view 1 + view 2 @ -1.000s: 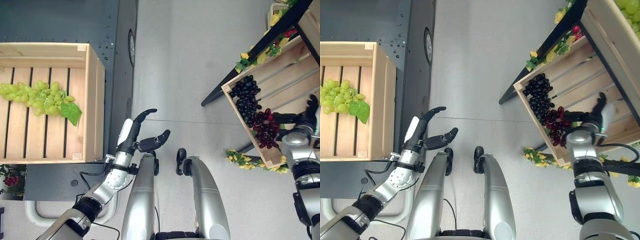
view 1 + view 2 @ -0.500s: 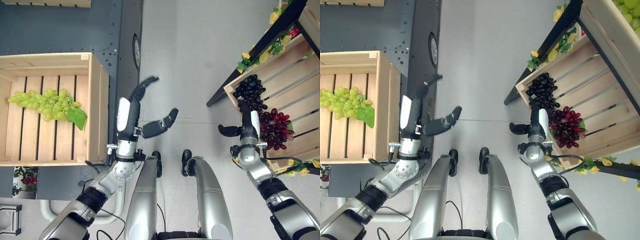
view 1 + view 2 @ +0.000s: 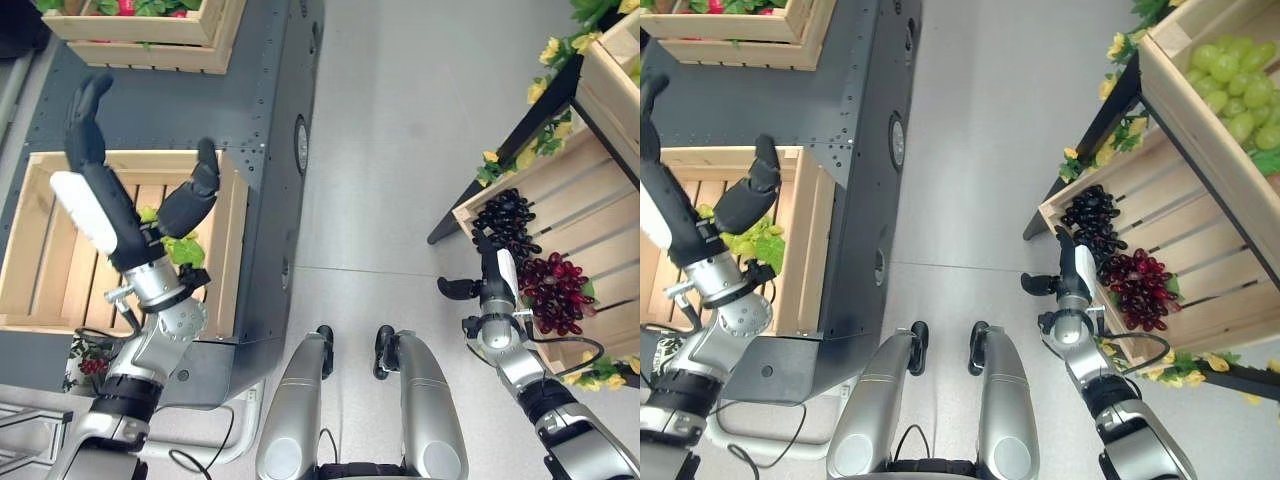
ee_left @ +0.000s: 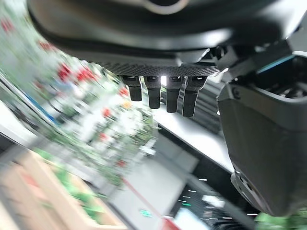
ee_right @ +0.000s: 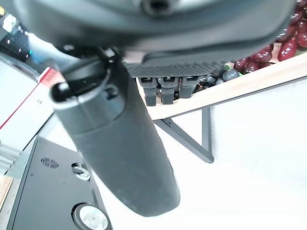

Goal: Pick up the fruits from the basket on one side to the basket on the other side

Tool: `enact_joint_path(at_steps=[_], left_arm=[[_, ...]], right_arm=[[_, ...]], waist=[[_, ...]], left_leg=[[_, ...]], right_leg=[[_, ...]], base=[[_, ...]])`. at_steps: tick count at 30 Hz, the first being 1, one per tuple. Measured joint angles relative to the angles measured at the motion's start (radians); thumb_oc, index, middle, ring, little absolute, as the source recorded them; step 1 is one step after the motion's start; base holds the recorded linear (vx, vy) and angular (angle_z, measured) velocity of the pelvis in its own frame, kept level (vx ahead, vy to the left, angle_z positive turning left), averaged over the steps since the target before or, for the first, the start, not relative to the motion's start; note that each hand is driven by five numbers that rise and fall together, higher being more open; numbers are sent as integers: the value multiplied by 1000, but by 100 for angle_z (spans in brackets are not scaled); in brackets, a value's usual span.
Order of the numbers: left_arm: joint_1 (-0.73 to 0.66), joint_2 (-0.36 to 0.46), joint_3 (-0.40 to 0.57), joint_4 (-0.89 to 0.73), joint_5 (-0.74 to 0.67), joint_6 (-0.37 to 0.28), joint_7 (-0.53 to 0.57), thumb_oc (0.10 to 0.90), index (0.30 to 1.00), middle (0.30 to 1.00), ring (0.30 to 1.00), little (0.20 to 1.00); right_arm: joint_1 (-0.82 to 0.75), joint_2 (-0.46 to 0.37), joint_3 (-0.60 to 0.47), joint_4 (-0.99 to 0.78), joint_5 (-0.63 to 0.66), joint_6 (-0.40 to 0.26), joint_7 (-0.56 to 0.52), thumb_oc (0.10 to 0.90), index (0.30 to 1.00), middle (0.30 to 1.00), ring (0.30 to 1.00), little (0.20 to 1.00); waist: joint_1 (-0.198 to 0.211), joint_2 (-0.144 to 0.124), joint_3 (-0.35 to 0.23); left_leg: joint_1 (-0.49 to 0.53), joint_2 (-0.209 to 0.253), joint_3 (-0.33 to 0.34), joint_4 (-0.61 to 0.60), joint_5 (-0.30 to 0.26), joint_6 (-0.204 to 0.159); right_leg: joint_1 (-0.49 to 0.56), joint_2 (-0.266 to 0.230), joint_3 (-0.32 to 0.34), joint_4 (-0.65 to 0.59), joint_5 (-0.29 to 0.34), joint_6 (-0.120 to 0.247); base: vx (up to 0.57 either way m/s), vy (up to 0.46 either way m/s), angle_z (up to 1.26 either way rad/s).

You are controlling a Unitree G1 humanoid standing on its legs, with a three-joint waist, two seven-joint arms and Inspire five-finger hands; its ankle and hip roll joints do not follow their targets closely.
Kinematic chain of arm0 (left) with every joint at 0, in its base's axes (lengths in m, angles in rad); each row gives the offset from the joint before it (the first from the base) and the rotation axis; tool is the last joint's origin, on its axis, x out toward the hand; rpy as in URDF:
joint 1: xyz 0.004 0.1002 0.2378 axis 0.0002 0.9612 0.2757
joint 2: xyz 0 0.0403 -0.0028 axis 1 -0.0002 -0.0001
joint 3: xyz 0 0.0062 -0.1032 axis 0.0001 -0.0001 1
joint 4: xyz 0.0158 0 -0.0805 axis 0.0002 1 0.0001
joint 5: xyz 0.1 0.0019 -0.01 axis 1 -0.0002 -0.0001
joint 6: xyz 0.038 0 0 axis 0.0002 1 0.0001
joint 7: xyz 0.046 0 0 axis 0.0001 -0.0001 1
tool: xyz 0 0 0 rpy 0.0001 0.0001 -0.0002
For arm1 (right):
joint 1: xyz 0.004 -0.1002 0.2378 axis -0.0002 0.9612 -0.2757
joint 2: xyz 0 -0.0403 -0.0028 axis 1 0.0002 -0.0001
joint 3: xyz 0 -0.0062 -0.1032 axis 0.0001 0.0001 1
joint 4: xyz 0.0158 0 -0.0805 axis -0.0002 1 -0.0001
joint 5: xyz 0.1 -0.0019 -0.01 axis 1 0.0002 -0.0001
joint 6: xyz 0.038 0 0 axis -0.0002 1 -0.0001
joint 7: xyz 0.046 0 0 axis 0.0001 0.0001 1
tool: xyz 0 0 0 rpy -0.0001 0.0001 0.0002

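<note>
My right hand [image 3: 490, 285] hangs just beside the low front edge of the right crate [image 3: 600, 200], fingers straight and thumb out to the side, holding nothing; the wrist view shows the fingers [image 5: 165, 88] reaching toward the crate's wooden lip with dark red fruit past it. The fruit I am after lies there: a red bunch [image 3: 555, 295] touching a black bunch [image 3: 505, 215], both on the slats near the crate's low corner. I judge these bunches light but floppy, a loose mass of smooth round berries on a thin stalk, so a squeeze on the berries could let them slip or pull free; the stalk end or a cupped hold under the whole bunch looks the safer place to take it. I cannot make out the stalk on either bunch. The two together run along the crate's front edge, the black one at the far end and the red one nearer me, and the red bunch's long axis looks to follow the same line, tapering toward my side. My left hand [image 3: 120, 215] is raised over the left crate [image 3: 225, 250] on the dark table [image 3: 270, 130], fingers straight and spread, thumb apart, also empty. A green bunch [image 3: 750, 240] with a leaf already lies in that crate, partly hidden behind the hand, so I cannot tell which way it points.
</note>
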Motion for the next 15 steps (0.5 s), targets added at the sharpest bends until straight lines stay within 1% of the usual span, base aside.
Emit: enact_joint_path(at_steps=[3,5,6,7,10,12,13,15], left_arm=[[30,-1,18,72,7,34,2,800,900,900,900,900],[27,14,17,147,12,40,0,800,900,900,900,900],[24,26,18,204,11,60,-7,800,900,900,900,900],[20,36,17,242,2,80,-16,800,900,900,900,900],[6,93,1,334,2,126,-62,800,900,900,900,900],[-18,164,-40,407,2,175,-111,800,900,900,900,900],[-19,186,-40,423,4,201,-137,800,900,900,900,900],[-22,199,-40,446,5,226,-160,800,900,900,900,900]], right_arm=[[18,-10,-3,-1,-15,0,0,800,900,900,900,900],[21,-15,-3,-1,-15,0,1,800,900,900,900,900],[20,-15,-3,-1,-15,0,3,800,900,900,900,900],[18,-18,-2,0,-15,0,4,800,900,900,900,900],[5,-25,-1,9,-15,-2,12,800,900,900,900,900],[-8,-40,0,15,-15,-5,18,800,900,900,900,900],[-12,-51,0,17,-15,-8,19,800,900,900,900,900],[-18,-65,0,21,-15,-9,28,800,900,900,900,900]], waist=[[10,0,0],[10,3,0],[7,3,0],[7,12,3],[2,16,5],[-1,16,5],[-1,16,5],[-2,17,5]], left_leg=[[1,2,-1,-3,-1,-4],[1,3,0,-4,1,-6],[1,3,1,-3,1,-7],[1,5,1,-3,1,-8],[-3,12,4,-3,3,-10],[-15,16,5,-4,3,-10],[-17,16,5,-6,3,-10],[-17,15,8,-9,4,-12]], right_leg=[[1,-3,-5,4,-3,-4],[1,-5,-7,7,-5,-6],[0,-6,-8,10,-5,-7],[0,-6,-9,11,-6,-7],[-2,-6,-14,12,-7,-9],[-14,-6,-17,12,-7,-10],[-18,-6,-16,12,-7,-10],[-19,-7,-14,11,-7,-10]], base=[[19,46,8],[6,45,5],[-3,36,3],[-3,53,6],[-3,60,5],[50,58,3],[44,53,0],[-2,54,-1]])
